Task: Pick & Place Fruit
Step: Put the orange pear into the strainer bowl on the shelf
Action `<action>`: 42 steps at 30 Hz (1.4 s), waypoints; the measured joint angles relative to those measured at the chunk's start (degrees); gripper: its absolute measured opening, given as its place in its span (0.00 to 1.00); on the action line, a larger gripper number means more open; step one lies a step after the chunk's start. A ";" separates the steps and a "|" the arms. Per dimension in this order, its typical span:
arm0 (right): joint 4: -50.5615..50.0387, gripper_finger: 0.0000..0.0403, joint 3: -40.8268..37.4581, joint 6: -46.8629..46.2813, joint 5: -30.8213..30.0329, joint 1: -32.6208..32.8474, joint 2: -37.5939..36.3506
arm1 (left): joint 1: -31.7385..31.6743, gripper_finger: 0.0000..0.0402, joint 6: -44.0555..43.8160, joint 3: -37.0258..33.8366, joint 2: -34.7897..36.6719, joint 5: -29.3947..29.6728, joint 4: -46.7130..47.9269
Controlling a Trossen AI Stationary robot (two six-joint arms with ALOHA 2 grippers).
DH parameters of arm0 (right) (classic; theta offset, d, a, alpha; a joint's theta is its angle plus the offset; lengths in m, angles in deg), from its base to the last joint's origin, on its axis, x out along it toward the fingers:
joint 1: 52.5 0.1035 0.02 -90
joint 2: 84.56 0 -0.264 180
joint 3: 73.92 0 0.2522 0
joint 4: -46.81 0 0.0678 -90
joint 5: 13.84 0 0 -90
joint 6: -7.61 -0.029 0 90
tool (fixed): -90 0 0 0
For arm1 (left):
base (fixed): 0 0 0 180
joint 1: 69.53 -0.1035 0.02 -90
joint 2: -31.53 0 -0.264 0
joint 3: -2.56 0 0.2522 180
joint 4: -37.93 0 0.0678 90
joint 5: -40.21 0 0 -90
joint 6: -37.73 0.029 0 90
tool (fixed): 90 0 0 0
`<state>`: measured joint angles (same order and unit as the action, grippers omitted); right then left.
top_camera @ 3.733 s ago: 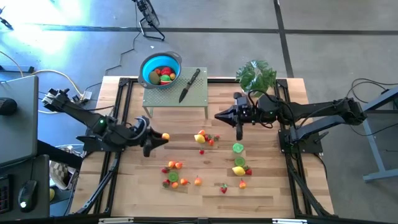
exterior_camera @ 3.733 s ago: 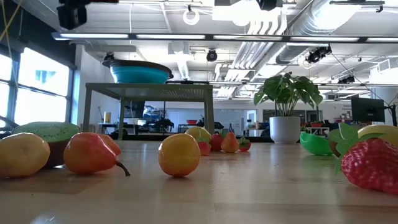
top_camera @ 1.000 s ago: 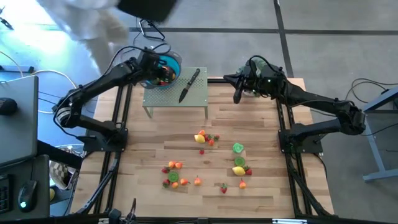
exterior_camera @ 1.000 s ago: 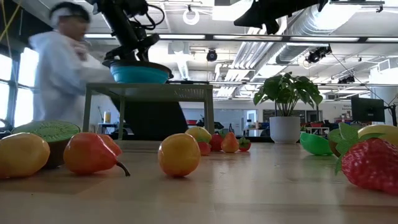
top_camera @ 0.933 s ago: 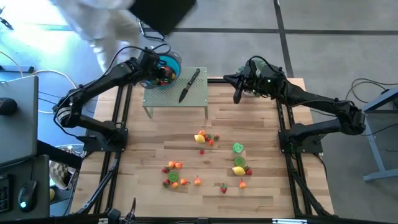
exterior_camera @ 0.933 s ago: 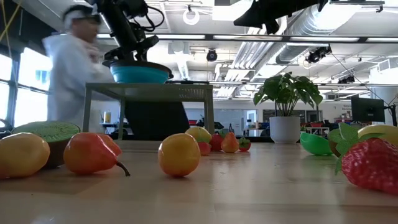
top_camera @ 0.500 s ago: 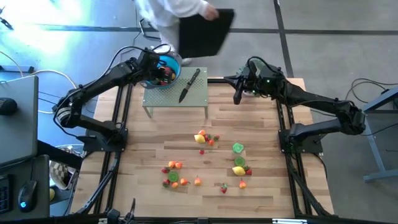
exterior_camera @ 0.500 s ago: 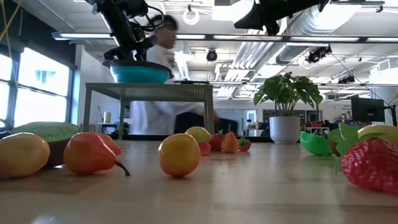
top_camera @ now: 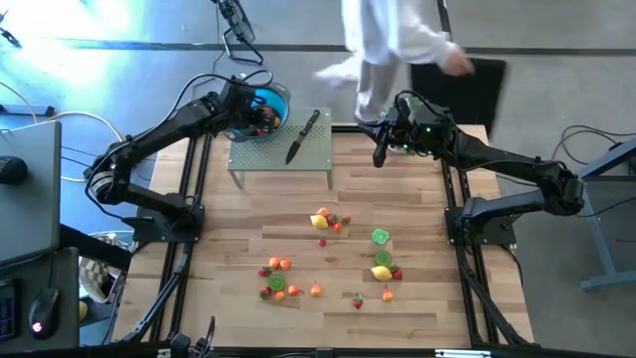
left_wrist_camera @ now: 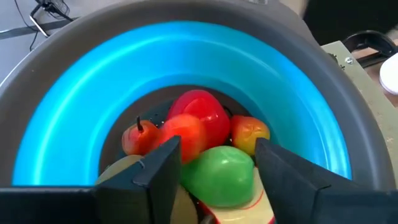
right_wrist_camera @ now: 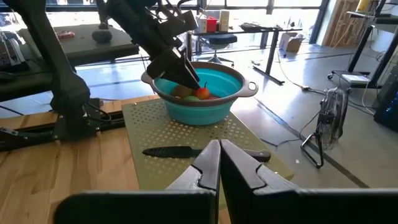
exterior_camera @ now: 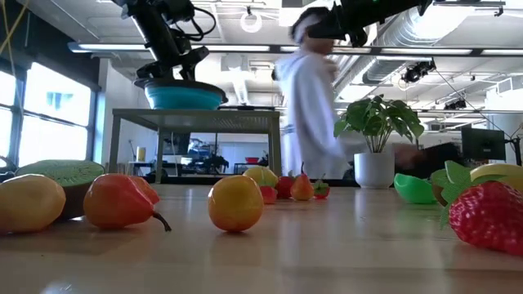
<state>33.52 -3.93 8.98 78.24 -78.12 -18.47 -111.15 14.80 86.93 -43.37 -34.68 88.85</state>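
Loose fruit (top_camera: 328,257) is lying scattered at the table's (top_camera: 417,308) 6 o'clock side. At 11 o'clock, the left gripper (left_wrist_camera: 214,163) is reaching into the bowl (top_camera: 274,97), fingers parted and holding nothing, over fruit inside. At 1 o'clock, the right gripper (top_camera: 379,156) is hanging closed, empty. A person (top_camera: 388,50) is passing behind.

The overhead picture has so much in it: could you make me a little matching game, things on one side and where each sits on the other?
Things:
1. knife
2. left claw
3. potted plant
4. strawberry

Places:
A. over the blue bowl
B. on the green stand
C. on the wooden table
D. at the table's far right corner

Pairs: 1-B, 2-A, 3-D, 4-C
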 joint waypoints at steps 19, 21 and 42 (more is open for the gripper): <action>0.18 0.01 0.00 -0.02 0.00 0.00 0.00 | 0.04 0.36 -0.04 -0.07 6.50 -5.78 -1.11; 0.18 0.01 0.00 -0.02 -0.01 0.00 0.00 | 0.04 0.34 -0.12 -0.07 7.40 -7.59 -0.94; -0.59 0.01 0.00 -4.76 0.44 4.72 0.00 | 16.70 0.32 6.19 -1.61 13.87 -5.25 -3.43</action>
<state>32.92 -3.93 4.21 78.68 -73.40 -18.47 -94.45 20.99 85.33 -29.50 -39.93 85.42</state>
